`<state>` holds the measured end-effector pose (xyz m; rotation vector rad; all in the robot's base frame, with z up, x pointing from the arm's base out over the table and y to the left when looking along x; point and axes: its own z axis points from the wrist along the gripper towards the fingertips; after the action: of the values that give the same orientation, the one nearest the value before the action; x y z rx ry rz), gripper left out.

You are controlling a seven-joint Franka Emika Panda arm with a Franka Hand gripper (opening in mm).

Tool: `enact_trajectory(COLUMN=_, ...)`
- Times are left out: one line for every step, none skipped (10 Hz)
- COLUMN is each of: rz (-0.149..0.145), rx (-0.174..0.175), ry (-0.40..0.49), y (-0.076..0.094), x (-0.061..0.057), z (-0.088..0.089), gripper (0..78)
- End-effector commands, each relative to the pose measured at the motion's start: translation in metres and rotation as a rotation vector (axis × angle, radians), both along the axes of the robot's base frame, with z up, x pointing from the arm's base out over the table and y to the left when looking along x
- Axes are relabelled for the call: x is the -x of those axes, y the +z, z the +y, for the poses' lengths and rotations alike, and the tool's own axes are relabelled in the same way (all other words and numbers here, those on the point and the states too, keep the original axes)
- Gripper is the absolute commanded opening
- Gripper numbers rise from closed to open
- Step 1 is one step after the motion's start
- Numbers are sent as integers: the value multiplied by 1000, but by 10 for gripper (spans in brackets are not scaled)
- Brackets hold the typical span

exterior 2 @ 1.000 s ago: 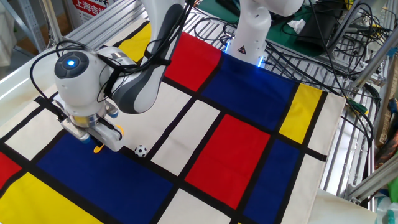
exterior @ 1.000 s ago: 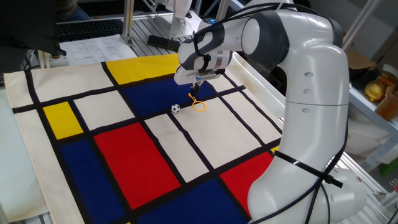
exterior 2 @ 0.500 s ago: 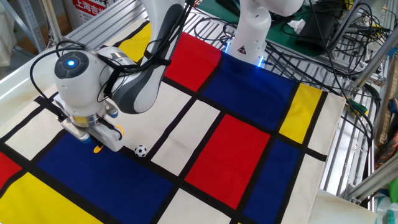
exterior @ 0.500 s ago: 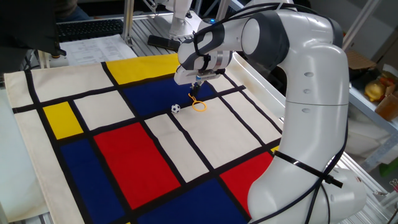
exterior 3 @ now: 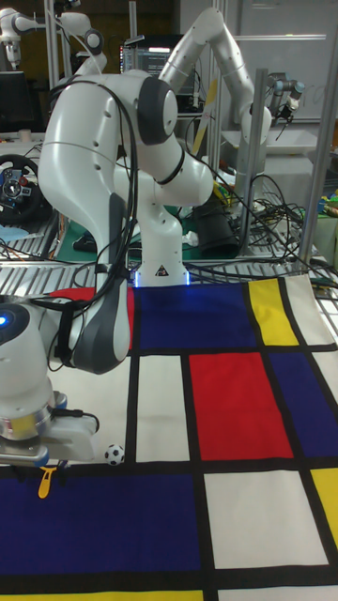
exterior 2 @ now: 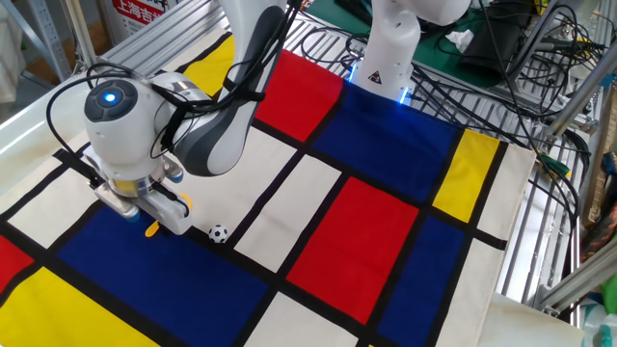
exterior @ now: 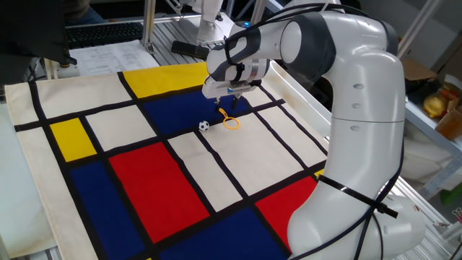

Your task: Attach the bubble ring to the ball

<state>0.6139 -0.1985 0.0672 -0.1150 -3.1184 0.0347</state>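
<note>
The bubble ring (exterior: 230, 123) lies mostly on a white patch of the cloth, its orange loop flat and its short handle pointing up toward my gripper (exterior: 229, 100). My gripper stands low over the handle's end, fingers on either side of it. The gripper body hides the fingertips, so a grip does not show. The ball (exterior: 204, 126), white with black patches, rests a short way left of the loop, apart from it. In the other fixed view the ball (exterior 2: 219, 233) sits right of the gripper (exterior 2: 159, 224), with the ring's handle (exterior 2: 151, 230) poking out below. The tall view shows the handle (exterior 3: 43, 485) and ball (exterior 3: 114, 454).
A cloth of red, blue, yellow and white blocks (exterior: 155, 173) covers the table. My own arm's base (exterior 2: 386, 58) stands at the far edge with cables (exterior 2: 501, 48) behind it. My arm's big white links (exterior: 361, 130) rise along the cloth's right side.
Almost nothing has moved. A little more of the ring's handle shows left of the fingers now; ball and loop stay where they were.
</note>
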Motion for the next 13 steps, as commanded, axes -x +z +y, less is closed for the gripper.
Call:
enact_trajectory(rz=-3, rx=1, ry=0, y=2, x=-1, z=-1, gripper=774)
enact_trajectory(rz=-3, rx=1, ry=0, y=2, x=-1, z=-1, gripper=774)
enact_trajectory(rz=-3, rx=1, ry=0, y=2, x=-1, z=-1, gripper=774)
enact_trajectory(rz=-3, rx=1, ry=0, y=2, x=-1, z=-1, gripper=774)
enact_trajectory(rz=-3, rx=1, ry=0, y=2, x=-1, z=-1, gripper=774)
enact_trajectory(rz=4, rx=-1, ry=-5, y=-3, x=-2, z=1, gripper=774)
enact_trajectory(rz=4, rx=-1, ry=-6, y=-4, x=-2, z=1, gripper=774)
enact_trajectory(rz=4, rx=-1, ry=-6, y=-5, x=-3, z=1, gripper=774)
enact_trajectory(rz=4, rx=-1, ry=-5, y=-5, x=-3, z=1, gripper=774)
enact_trajectory(rz=4, rx=-1, ry=-5, y=-5, x=-3, z=2, gripper=774)
enact_trajectory(rz=4, rx=-1, ry=-4, y=-5, x=-3, z=2, gripper=774)
enact_trajectory(rz=8, rx=-3, ry=3, y=-6, x=-3, z=2, gripper=774)
enact_trajectory(rz=8, rx=-5, ry=4, y=-7, x=-3, z=2, gripper=774)
